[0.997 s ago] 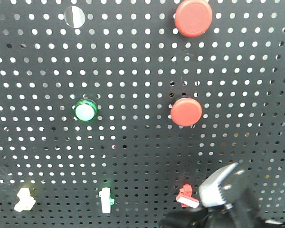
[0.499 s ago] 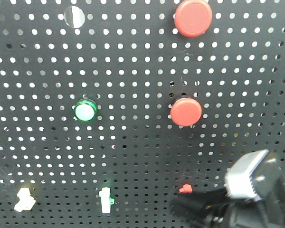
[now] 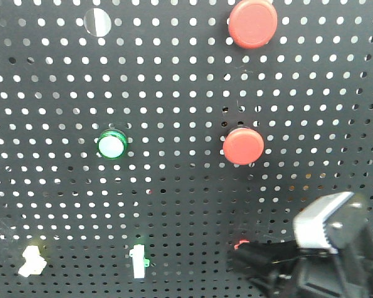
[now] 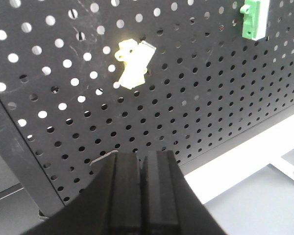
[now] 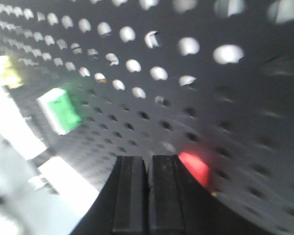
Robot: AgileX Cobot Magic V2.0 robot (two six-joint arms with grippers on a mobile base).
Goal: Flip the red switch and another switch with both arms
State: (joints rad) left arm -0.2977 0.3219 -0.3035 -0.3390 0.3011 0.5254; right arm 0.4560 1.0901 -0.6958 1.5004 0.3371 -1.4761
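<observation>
On the black pegboard [image 3: 174, 205], front view: two big round red push buttons, one at 1 o'clock [image 3: 253, 23], one just right of centre [image 3: 243, 146]. One green-ringed round button [image 3: 112, 144], at 9 o'clock from the lower red one. Three small toggles along the bottom row: pale yellowish switch [image 3: 32, 261] at 7 o'clock, slim white toggle with green base [image 3: 137, 261] between 6 and 7, red switch [image 3: 239, 244] at 5 o'clock. One arm [image 3: 345, 267] in this view, with a silvery housing [image 3: 323, 223], at 4 to 5 o'clock.

Against a second ago: far less of the red switch on show, now a mere sliver above the black right gripper [image 3: 235, 261], where before stood clear with its lever plain. Silvery housing further right than then, and nearly where it was half a second ago. Buttons and other toggles unmoved.

Right gripper, wrist view: clenched, fingers pressed flat together, nothing between them. Red switch just beside the tips at 3 o'clock; contact too blurred to tell.

Left gripper [image 4: 141, 155]: likewise squeezed closed on nothing. Sits at 6 o'clock below the pale yellowish switch, apart from it.
</observation>
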